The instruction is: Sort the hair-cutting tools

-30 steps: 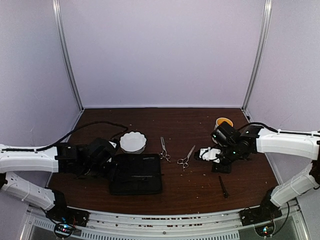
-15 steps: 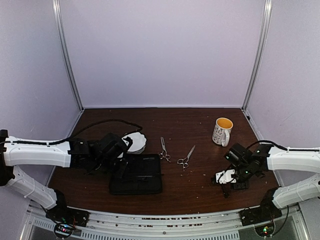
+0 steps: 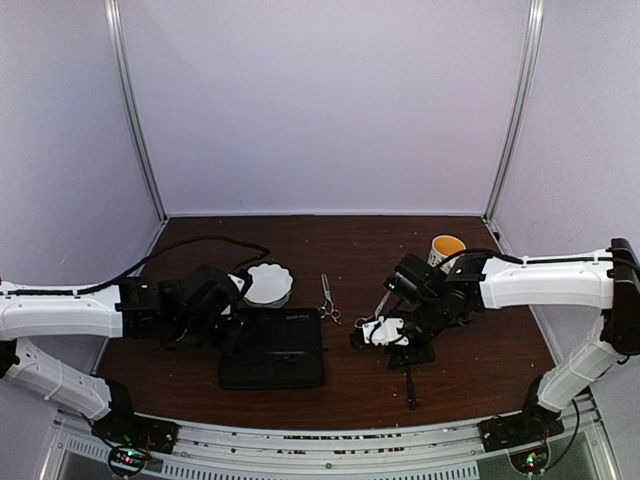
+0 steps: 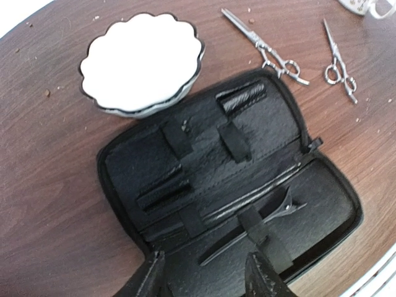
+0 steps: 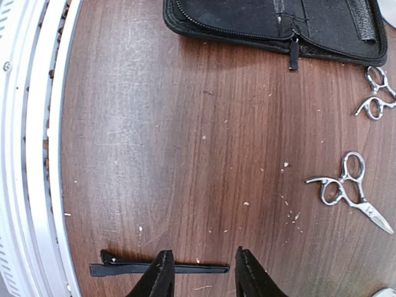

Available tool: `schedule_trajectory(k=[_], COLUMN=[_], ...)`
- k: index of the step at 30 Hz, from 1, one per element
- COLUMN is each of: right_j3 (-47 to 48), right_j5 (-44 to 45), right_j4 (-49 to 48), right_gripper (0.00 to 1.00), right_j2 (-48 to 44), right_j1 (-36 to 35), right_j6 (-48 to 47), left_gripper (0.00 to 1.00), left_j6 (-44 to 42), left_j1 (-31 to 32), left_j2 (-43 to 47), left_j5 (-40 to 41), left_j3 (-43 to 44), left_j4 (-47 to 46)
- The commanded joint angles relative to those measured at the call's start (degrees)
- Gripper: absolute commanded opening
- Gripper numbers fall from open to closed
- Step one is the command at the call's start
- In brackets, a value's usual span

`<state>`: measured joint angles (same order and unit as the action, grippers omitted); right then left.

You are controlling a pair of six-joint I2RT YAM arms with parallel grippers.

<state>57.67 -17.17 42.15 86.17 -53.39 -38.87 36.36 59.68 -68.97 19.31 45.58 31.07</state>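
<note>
Two silver scissors, one pair (image 4: 265,46) beside the other pair (image 4: 338,60), lie well beyond the left fingers (image 4: 263,275). Two dark hair clips: one clip (image 4: 253,232) lies just ahead of those fingers, and the other clip (image 5: 198,268) lies crosswise at the tips of the right fingers (image 5: 159,275). One black case (image 4: 154,161), one white bowl (image 4: 142,59), one mug (image 3: 446,247).

No readable writing anywhere, folks. The mug (image 3: 447,246) near the desk's (image 3: 350,235) far right corner shows no legible print. The open black case (image 4: 154,167) and the scissors (image 4: 265,48) beside it bear no brand I can make out.
</note>
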Motion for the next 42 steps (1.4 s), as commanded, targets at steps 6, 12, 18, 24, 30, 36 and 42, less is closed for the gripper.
schedule_trajectory(k=[6, 12, 18, 24, 30, 36, 42], right_j3=[-8.7, -10.2, -10.4, -9.1, -7.0, -4.0, 1.3], right_j5=[0.2, 0.2, 1.8, 3.5, 3.3, 2.6, 0.4], right_j4=[5.5, 11.1, 9.1, 7.9, 6.3, 6.1, 8.3], right_gripper=[0.35, 0.38, 0.38, 0.36, 0.36, 0.32, 0.27], right_j2=[-9.1, -11.5, -8.8, -2.8, 1.4, 5.4, 10.0], right_j1=[1.7, -0.8, -8.2, -9.5, -10.2, -10.5, -10.5], right_j6=[-11.4, -19.6, -20.1, -22.0, -23.3, -23.4, -21.7], left_gripper=[0.57, 0.58, 0.57, 0.57, 0.57, 0.57, 0.57], left_j6=[-3.7, -5.4, -5.0, -3.9, -2.6, -1.4, -1.6], left_j1=[-0.1, -0.1, 0.0, -0.1, 0.0, -0.1, -0.1], left_j2=[6.4, 3.5, 2.3, 4.6, 5.7, 6.2, 6.9], left_j5=[0.2, 1.7, -0.1, 1.4, 2.0, 2.7, 2.7], left_j3=[-1.5, 1.0, 2.0, 0.8, -0.6, -1.2, -1.7], left_j4=[0.1, 1.1, 1.3, 1.6, 1.6, 1.5, 1.5])
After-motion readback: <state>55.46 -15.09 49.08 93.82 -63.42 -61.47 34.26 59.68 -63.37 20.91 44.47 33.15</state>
